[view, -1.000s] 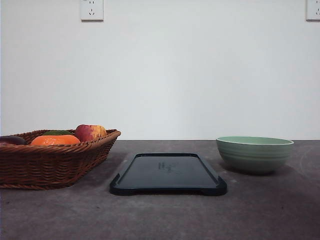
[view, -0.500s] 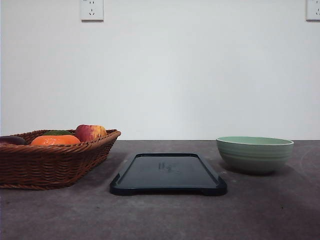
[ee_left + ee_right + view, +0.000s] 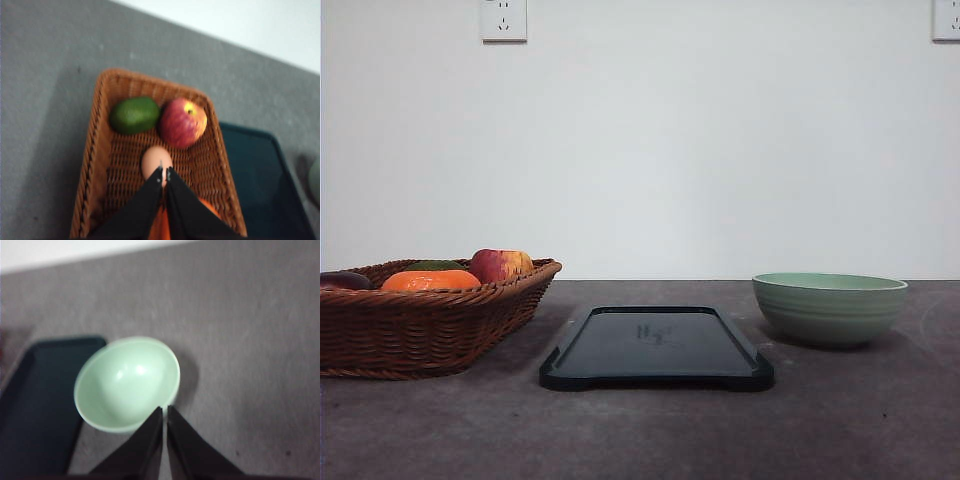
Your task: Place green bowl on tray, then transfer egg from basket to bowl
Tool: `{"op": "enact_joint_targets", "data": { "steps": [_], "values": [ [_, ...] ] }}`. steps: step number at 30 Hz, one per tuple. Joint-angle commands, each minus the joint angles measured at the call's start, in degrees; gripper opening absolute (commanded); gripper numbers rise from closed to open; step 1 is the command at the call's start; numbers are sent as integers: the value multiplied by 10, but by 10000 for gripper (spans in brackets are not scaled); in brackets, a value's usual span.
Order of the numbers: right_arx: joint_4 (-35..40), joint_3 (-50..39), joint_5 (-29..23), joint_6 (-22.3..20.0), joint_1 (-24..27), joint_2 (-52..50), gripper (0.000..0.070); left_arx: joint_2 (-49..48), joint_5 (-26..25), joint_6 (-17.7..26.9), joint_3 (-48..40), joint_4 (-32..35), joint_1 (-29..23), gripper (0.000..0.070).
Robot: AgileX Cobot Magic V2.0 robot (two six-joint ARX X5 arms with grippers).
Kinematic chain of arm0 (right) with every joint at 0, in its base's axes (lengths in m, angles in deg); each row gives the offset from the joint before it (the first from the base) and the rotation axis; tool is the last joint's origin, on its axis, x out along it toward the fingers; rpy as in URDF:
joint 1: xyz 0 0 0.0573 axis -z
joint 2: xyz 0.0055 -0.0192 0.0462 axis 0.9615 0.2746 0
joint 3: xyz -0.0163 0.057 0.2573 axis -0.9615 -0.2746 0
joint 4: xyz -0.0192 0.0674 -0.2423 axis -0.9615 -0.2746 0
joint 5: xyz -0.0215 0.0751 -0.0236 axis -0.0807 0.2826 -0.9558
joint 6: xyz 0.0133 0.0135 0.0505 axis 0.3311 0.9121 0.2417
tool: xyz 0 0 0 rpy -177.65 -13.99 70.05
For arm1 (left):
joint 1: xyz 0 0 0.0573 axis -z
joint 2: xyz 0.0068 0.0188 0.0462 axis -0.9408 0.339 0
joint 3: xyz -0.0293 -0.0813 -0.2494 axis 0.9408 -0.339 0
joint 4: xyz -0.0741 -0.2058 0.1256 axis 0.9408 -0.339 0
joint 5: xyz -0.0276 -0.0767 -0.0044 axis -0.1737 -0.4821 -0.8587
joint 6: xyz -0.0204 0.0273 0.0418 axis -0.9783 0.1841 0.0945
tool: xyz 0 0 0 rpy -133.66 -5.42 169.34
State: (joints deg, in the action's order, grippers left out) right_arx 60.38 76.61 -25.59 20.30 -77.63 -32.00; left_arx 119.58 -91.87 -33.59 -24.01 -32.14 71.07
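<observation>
Nothing moved; right claw [image 3: 164,412] closed short of green bowl [image 3: 127,383].

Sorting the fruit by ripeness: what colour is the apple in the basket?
The apple is red with a yellow patch, clearest in the left wrist view.

Even, soft light; the front view is sharp. Both wrist views are blurred. A faint shadow lies beside the bowl [image 3: 127,384], with glare spots inside it.
</observation>
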Motion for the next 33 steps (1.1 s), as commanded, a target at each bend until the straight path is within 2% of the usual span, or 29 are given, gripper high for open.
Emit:
{"op": "enact_joint_targets", "data": {
  "steps": [1, 8, 10, 11, 13, 14, 16, 22, 27, 33],
  "values": [
    [-9, 21, 2, -17, 0, 29, 7, 16, -12, 21, 14, -8, 0, 0],
    [-5, 46, 14, -17, 0, 89, 8, 34, -17, 25, 16, -23, 3, 4],
    [1, 46, 16, -21, 0, 91, 26, 34, -17, 32, 16, -18, 3, 88],
    [2, 46, 16, -26, 0, 91, 56, 34, -17, 36, 16, -17, 3, 158],
    [2, 46, 15, -32, 0, 91, 196, 34, -17, 36, 16, -18, 3, 274],
    [2, 46, 15, -31, 0, 91, 268, 34, -17, 36, 16, -19, 3, 305],
    [2, 46, 15, -30, 0, 91, 340, 34, -17, 36, 16, -19, 3, 310],
    [-10, 51, 18, -11, 0, 94, 340, 34, -17, 35, 16, -19, 3, 310],
    [-87, 108, 31, -17, 0, 126, 340, 34, -17, 33, 16, -18, 3, 310],
    [-197, 223, 36, -64, 0, 211, 340, 34, -17, 33, 16, -19, 3, 310]
  ]
}}
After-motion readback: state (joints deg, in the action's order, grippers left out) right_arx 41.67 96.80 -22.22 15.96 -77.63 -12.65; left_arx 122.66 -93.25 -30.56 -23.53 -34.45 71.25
